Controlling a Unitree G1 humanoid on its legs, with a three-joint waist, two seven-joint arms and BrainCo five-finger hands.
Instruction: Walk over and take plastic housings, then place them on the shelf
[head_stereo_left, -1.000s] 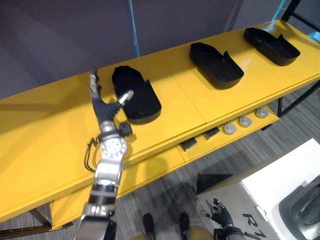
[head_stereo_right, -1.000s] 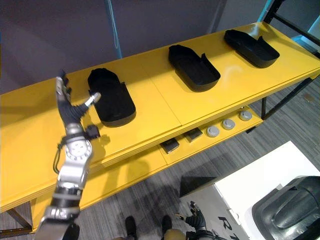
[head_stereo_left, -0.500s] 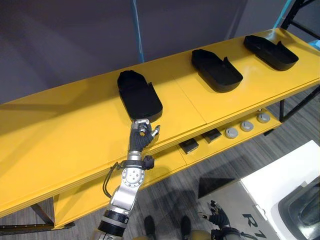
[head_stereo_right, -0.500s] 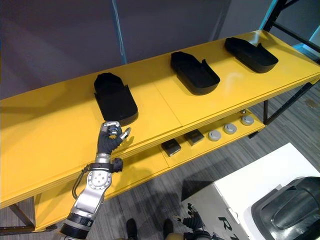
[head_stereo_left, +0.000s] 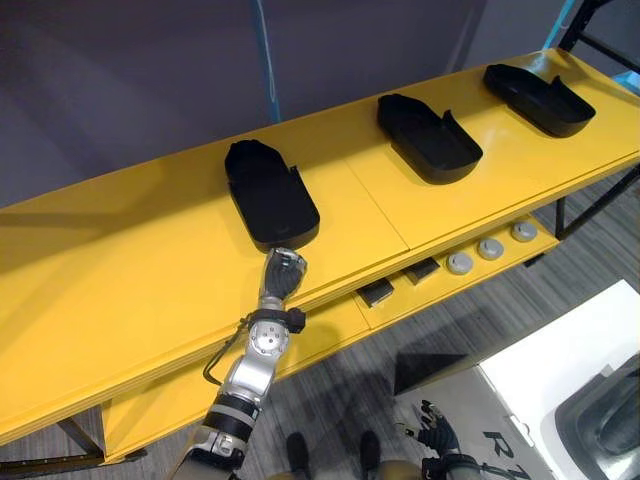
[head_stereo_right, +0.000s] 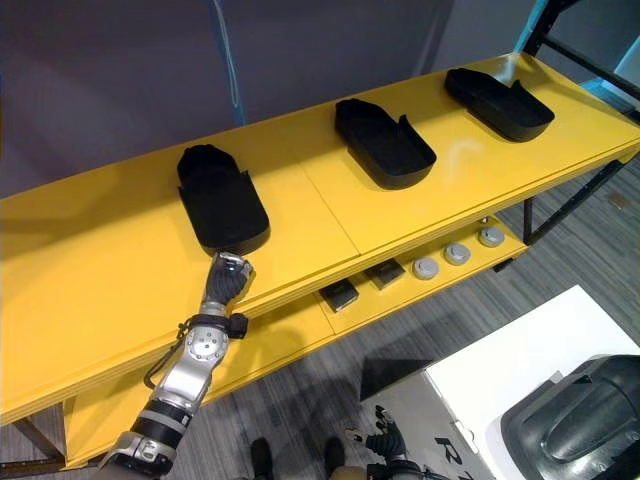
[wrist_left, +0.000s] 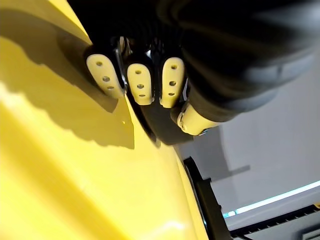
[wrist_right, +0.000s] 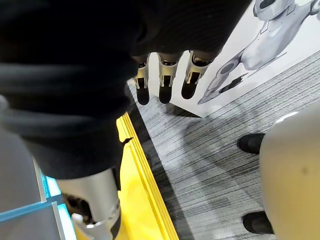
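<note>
Yellow flat shelf (head_stereo_left: 120, 290) is carrying black tub-shaped plastic housings (head_stereo_left: 428, 138); the left hand (head_stereo_left: 283, 275), fingers curled together emptily, is resting just beside the leftmost housing (head_stereo_left: 268, 195), right hand (wrist_right: 166, 75) hanging slack-fingered.

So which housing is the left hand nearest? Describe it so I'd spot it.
Look along the long yellow shelf top, where black boat-shaped plastic housings lie in a row. It is the leftmost housing, just beyond the left hand; the middle housing and right housing lie farther along.
</note>
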